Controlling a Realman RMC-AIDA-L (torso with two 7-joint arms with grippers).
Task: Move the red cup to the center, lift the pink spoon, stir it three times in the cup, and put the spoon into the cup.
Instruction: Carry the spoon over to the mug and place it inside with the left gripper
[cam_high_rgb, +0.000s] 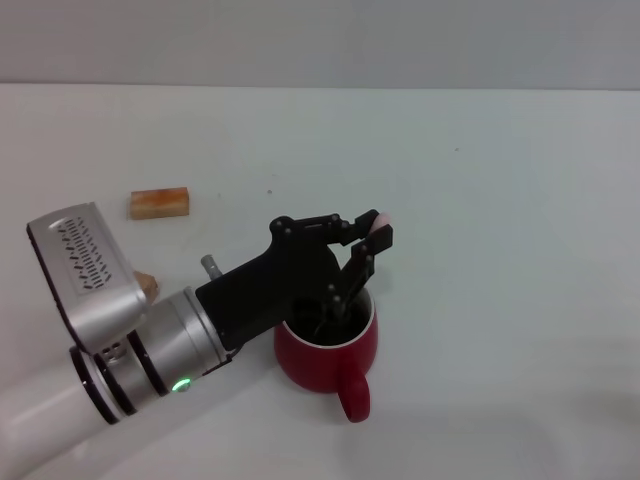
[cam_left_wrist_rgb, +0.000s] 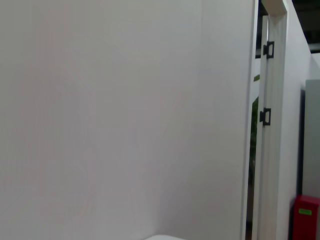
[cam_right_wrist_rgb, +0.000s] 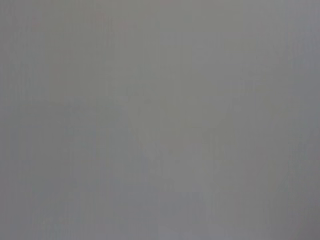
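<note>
The pink spoon (cam_high_rgb: 380, 221) is gripped at its pale handle end by the left claw (cam_high_rgb: 372, 236), whose fingers are pinched narrowly on it just above the far rim of the red cup (cam_high_rgb: 328, 352). Only the pink tip shows clearly; the neck and bowl seem to run down into the cup's dark inside, though the claw's black links hide most of that length. Judged from this, the spoon's long axis is steep, leaning slightly so the handle end points up and away from the robot and the bowl end points down into the cup. The cup stands upright on the white counter (cam_high_rgb: 500, 200), its loop handle turned toward the robot.

Risks from here: the cup is free on the counter, so a stirring sweep that drags the spoon against the inner wall could slide or tip it. The hold is on the very end of the handle, so the spoon might swivel between the fingers. If let go while leaning, it could tilt over the rim and fall out.

Well beyond the cup lies a tan wooden block (cam_high_rgb: 159, 203). The right claw is not in view.
</note>
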